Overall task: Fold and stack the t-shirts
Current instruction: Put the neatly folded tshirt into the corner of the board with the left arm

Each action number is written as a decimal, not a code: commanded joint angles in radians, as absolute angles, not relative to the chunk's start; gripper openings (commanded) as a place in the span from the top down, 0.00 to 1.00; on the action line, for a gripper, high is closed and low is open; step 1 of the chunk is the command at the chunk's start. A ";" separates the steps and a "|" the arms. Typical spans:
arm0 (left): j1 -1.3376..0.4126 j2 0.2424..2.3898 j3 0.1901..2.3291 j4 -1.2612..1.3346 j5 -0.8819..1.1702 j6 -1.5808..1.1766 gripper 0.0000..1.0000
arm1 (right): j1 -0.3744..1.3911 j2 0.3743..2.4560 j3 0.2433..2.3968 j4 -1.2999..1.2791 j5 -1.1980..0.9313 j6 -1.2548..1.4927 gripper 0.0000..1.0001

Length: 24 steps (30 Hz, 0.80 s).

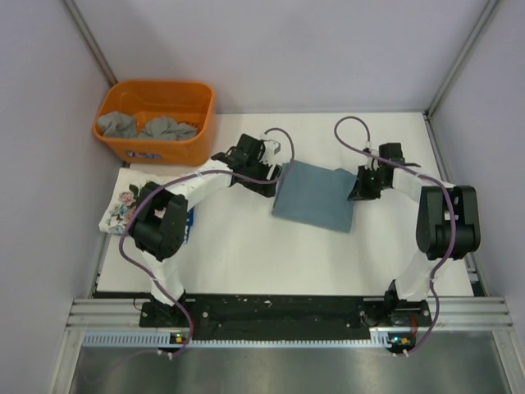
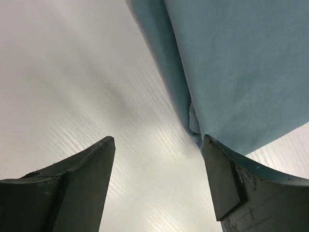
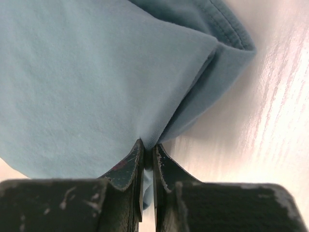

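Observation:
A dusty blue t-shirt (image 1: 316,195), folded into a rectangle, lies in the middle of the white table. My left gripper (image 1: 273,177) is open at its left edge; in the left wrist view the cloth's corner (image 2: 231,72) lies by the right finger (image 2: 227,179), nothing between the jaws. My right gripper (image 1: 358,187) is shut on the shirt's right edge, with cloth (image 3: 96,72) pinched between the fingertips (image 3: 166,164). A folded white floral t-shirt (image 1: 120,210) lies at the table's left edge, partly hidden by the left arm. Grey shirts (image 1: 148,126) lie crumpled in the tub.
An orange plastic tub (image 1: 156,149) stands at the back left corner. Grey walls close in the table on three sides. A black rail (image 1: 279,312) with the arm bases runs along the near edge.

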State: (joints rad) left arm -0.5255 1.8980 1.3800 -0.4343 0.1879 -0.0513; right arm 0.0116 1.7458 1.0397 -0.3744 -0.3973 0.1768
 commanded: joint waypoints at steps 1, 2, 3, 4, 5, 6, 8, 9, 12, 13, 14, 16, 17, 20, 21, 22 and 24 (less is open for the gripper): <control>-0.503 1.807 1.391 -0.443 0.175 0.035 0.21 | 0.006 1.753 1.106 -0.465 -0.379 0.067 1.00; -0.502 1.812 1.394 -0.446 0.192 0.037 0.21 | 0.008 1.756 1.111 -0.463 -0.382 0.074 1.00; -0.503 1.821 1.400 -0.451 0.221 0.028 0.21 | 0.011 1.762 1.111 -0.463 -0.379 0.077 1.00; -0.503 1.835 1.408 -0.456 0.253 0.006 0.21 | 0.012 1.766 1.112 -0.463 -0.376 0.080 1.00; -0.503 1.860 1.416 -0.456 0.297 -0.032 0.21 | 0.014 1.770 1.115 -0.463 -0.376 0.083 1.00; -0.503 1.883 1.426 -0.451 0.333 -0.055 0.21 | 0.014 1.773 1.115 -0.462 -0.379 0.087 1.00; -0.506 1.936 1.453 -0.431 0.388 -0.115 0.16 | 0.015 1.776 1.118 -0.462 -0.379 0.087 1.00; -0.508 1.962 1.469 -0.423 0.397 -0.135 0.12 | 0.015 1.779 1.115 -0.460 -0.379 0.087 1.00; -0.517 2.038 1.541 -0.410 0.393 -0.184 0.07 | 0.023 1.787 1.109 -0.456 -0.374 0.089 1.00; -0.515 2.061 1.566 -0.410 0.390 -0.198 0.04 | 0.026 1.787 1.108 -0.453 -0.373 0.089 1.00; -0.518 2.086 1.586 -0.413 0.387 -0.209 0.03 | 0.029 1.789 1.106 -0.451 -0.373 0.090 1.00; -0.518 2.129 1.629 -0.437 0.371 -0.228 0.03 | 0.032 1.792 1.103 -0.446 -0.373 0.089 1.00; -0.518 2.146 1.640 -0.448 0.370 -0.238 0.03 | 0.032 1.793 1.101 -0.445 -0.373 0.087 1.00; -0.534 2.177 1.635 -0.453 0.362 -0.244 0.12 | 0.034 1.792 1.100 -0.440 -0.371 0.084 1.00; -0.543 2.183 1.631 -0.448 0.354 -0.241 0.16 | 0.034 1.789 1.097 -0.439 -0.371 0.086 1.00; -0.549 2.186 1.626 -0.443 0.357 -0.239 0.18 | 0.034 1.789 1.097 -0.434 -0.371 0.084 1.00; -0.561 2.206 1.628 -0.443 0.388 -0.251 0.24 | 0.034 1.787 1.097 -0.430 -0.371 0.087 1.00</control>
